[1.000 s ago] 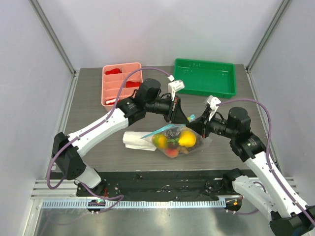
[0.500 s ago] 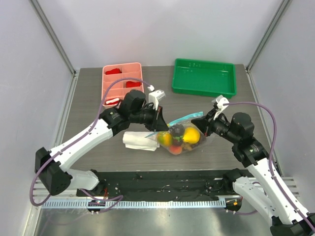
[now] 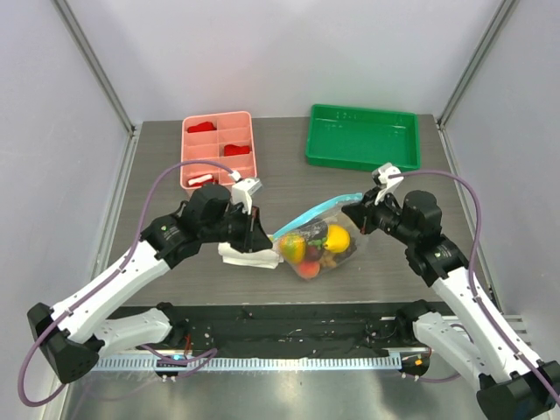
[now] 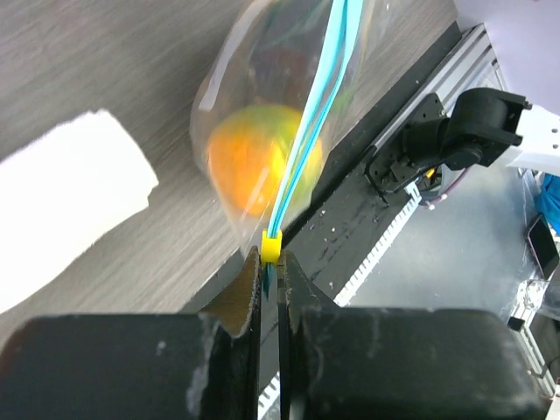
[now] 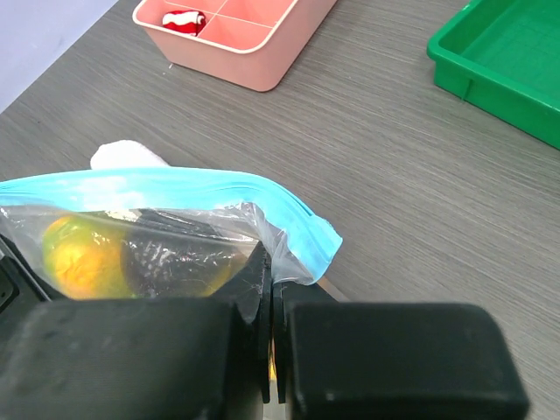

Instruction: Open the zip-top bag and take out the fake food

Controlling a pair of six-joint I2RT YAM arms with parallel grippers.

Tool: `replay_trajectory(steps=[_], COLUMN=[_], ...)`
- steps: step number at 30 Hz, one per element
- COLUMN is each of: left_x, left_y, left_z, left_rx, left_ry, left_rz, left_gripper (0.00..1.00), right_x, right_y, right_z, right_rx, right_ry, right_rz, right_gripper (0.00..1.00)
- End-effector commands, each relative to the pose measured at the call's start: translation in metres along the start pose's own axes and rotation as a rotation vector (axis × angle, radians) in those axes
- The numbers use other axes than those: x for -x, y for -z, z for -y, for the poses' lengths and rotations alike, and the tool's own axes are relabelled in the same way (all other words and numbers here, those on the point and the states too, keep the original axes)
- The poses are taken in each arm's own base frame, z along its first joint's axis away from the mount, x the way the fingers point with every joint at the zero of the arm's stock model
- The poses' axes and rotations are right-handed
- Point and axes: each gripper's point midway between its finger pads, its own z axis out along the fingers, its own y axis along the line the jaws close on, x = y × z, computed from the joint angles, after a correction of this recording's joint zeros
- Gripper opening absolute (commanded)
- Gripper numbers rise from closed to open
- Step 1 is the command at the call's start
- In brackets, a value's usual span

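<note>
Where the bag sits: clear crinkly zip-top bag (image 3: 317, 248), strung taut between both grippers, toward the table's (image 3: 157, 175) 5 o'clock.
Left gripper (image 3: 259, 238): clamped on the small yellow slider (image 4: 272, 248) at the bag's 8 o'clock end (to run the zip, I'd guess).
Right gripper (image 3: 353, 213): pinching the 2 o'clock corner, as anchor.
Glossy plastic fake food (image 3: 337, 238): inside, sagging low.

I have the zip-top bag (image 3: 319, 238) strung between my left end effector (image 4: 273, 269) and right end effector (image 5: 269, 282), both clamped on its strip, so the middle of the desk (image 3: 289, 179) is barred. The white cloth (image 3: 243, 255) lies just beside the bag's left side. Behind the bag, bare desk runs up to the pink tray (image 3: 217, 150) and green tray (image 3: 363, 138). In front only a narrow strip is free.
</note>
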Motion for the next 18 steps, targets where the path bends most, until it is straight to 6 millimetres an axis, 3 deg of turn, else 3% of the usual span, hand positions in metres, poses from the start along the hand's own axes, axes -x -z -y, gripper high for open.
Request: replay_trajectory(steps=[1, 6, 8, 9, 10, 12, 13, 15, 16, 18], left_x=[-0.019, -0.022, -0.016, -0.011, 0.004, 0.02, 0.039, 0.058, 0.075, 0.089], left_y=[0.017, 0.019, 0.02, 0.022, 0.028, 0.03, 0.037, 0.03, 0.034, 0.027], left_z=[-0.013, -0.009, 0.004, 0.009, 0.019, 0.03, 0.041, 0.042, 0.05, 0.053], left_rx=[0.073, 0.052, -0.01, -0.026, -0.053, -0.079, -0.093, -0.084, -0.098, -0.136], left_ry=[0.057, 0.052, 0.03, 0.022, -0.01, -0.044, -0.077, -0.083, -0.092, -0.071], left_rz=[-0.037, -0.045, -0.044, -0.039, -0.004, 0.013, 0.054, 0.063, 0.092, 0.091], left_gripper=[0.0, 0.0, 0.02, 0.08, 0.28, 0.48, 0.71, 0.77, 0.76, 0.73], right_x=[0.041, 0.039, 0.039, 0.036, 0.035, 0.031, 0.033, 0.031, 0.03, 0.029], right_y=[-0.002, -0.009, -0.011, -0.013, -0.013, -0.012, -0.012, -0.01, -0.007, -0.004], right_z=[0.017, 0.015, 0.009, 0.003, -0.003, -0.023, -0.029, -0.041, -0.051, -0.06], right_rx=[-0.067, -0.029, 0.017, 0.063, 0.103, 0.238, 0.279, 0.359, 0.431, 0.502], right_ry=[0.072, 0.088, 0.122, 0.157, 0.186, 0.248, 0.286, 0.307, 0.319, 0.331], right_rz=[0.125, 0.116, 0.115, 0.104, 0.105, 0.104, 0.121, 0.123, 0.12, 0.118], right_gripper=[0.01, 0.01, 0.01, 0.01, 0.01, 0.01, 0.01, 0.01, 0.01, 0.01])
